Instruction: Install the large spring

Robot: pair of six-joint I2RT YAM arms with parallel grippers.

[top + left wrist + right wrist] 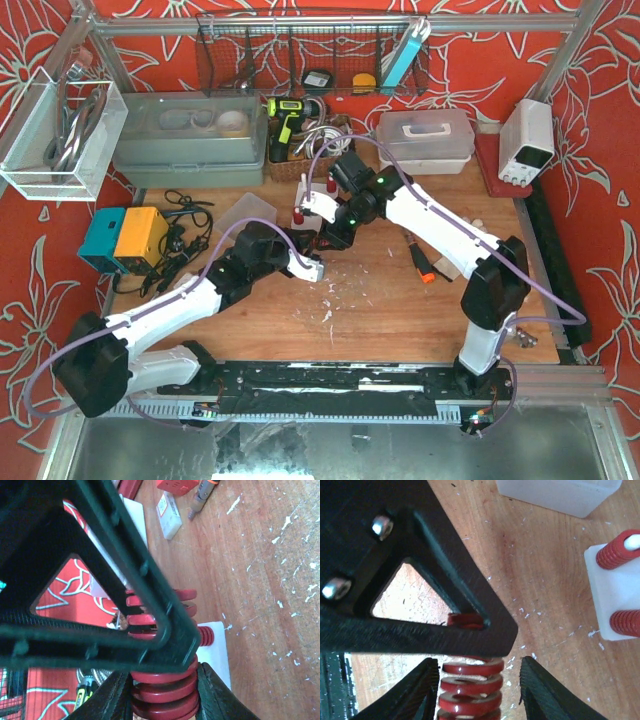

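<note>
The large spring (162, 692), thick red coils, is clamped between the fingers of my left gripper (164, 695), which is shut on it. My right gripper (477, 690) straddles the same spring (470, 687). Its left finger (422, 690) is close to the coils, and its right finger (540, 690) stands clear with a gap. Each gripper's black triangular frame crosses the other's wrist view and hides part of the spring. The two grippers meet mid-table, left gripper (310, 268) and right gripper (330, 240). A white block (605, 592) holds small red springs (620, 550) on pegs.
The white block (322, 207) sits just behind the grippers. An orange-tipped tool (422, 262) lies right of them and a clear plastic open box to the left. A teal and yellow box (125, 240), grey bin (190, 140) and white lidded box (425, 135) line the edges.
</note>
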